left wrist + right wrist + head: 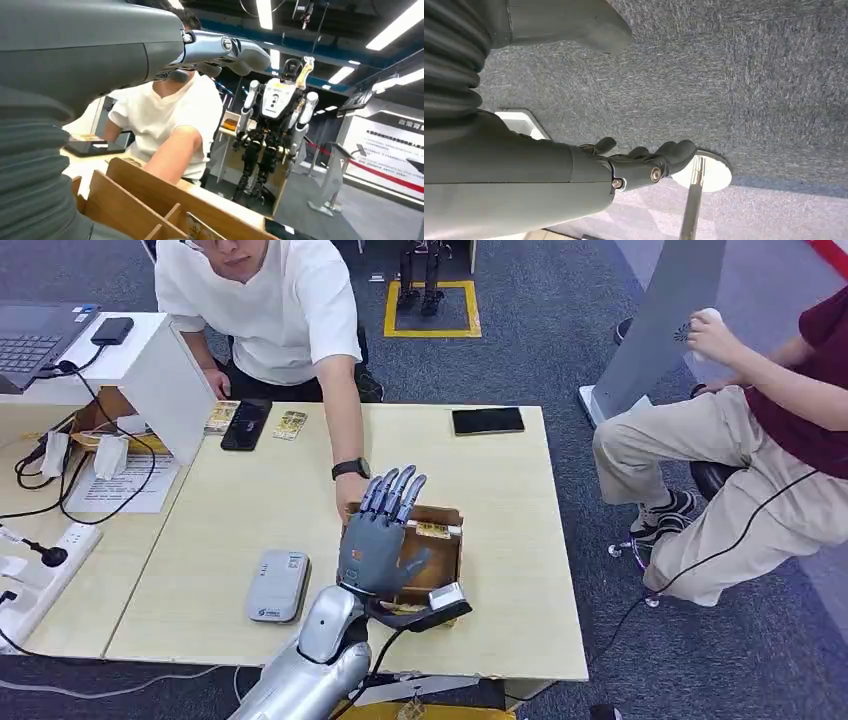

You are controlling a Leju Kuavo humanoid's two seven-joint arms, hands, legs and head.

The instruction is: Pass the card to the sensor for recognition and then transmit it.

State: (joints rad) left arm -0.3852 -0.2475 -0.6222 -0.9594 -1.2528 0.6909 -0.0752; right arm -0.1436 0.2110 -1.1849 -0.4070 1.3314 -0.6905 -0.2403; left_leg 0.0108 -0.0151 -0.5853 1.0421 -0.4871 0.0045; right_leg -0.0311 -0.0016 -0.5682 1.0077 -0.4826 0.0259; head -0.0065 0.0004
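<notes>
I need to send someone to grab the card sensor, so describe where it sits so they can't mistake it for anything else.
Start at the light wooden table. Beside the wooden divided box that the robot's left hand hovers over, toward the power strip, lies the card sensor. It is a flat, light grey rounded slab near the robot's edge, unlike the black phones on the far side.

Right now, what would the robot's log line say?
left hand: open above wooden box | card: in box | right hand: empty, hanging
</notes>
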